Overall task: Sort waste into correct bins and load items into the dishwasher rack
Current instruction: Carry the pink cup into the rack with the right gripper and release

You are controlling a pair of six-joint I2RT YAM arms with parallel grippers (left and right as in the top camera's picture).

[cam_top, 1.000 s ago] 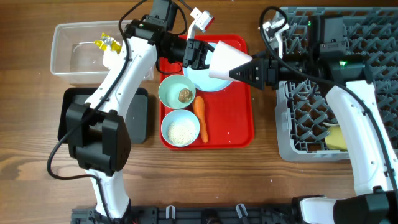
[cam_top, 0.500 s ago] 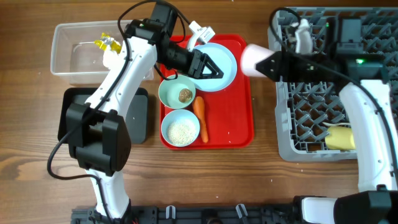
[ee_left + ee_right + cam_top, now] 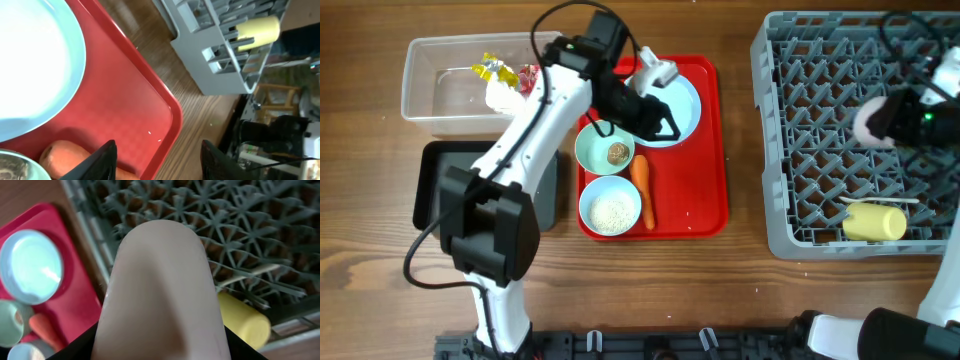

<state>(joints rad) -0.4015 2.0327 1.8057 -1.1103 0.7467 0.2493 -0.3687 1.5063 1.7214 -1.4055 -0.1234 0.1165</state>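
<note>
My right gripper (image 3: 888, 117) is shut on the pink cup (image 3: 869, 121), held over the right half of the grey dishwasher rack (image 3: 820, 60). The cup (image 3: 160, 290) fills the right wrist view, with the black fingers (image 3: 75, 349) on both sides of it. A yellow cup (image 3: 875, 222) lies in the rack's near corner. My left gripper (image 3: 658, 122) hangs open and empty above the light-blue plate (image 3: 682, 100); its fingertips (image 3: 102, 161) frame the red tray's edge and the table. Two bowls (image 3: 605, 150) (image 3: 610, 210) hold a brown lump and rice. The carrot (image 3: 642, 190) lies beside them.
The plate, bowls and carrot rest on a flat red tray (image 3: 705, 205). A clear tub (image 3: 430, 90) at the back left holds yellow and red wrappers and white tissue. A black tray (image 3: 432, 185) sits in front of it, partly under my left arm.
My left gripper opened and let go of the pink cup. The right arm carried the cup rightward from the red tray to above the rack.
</note>
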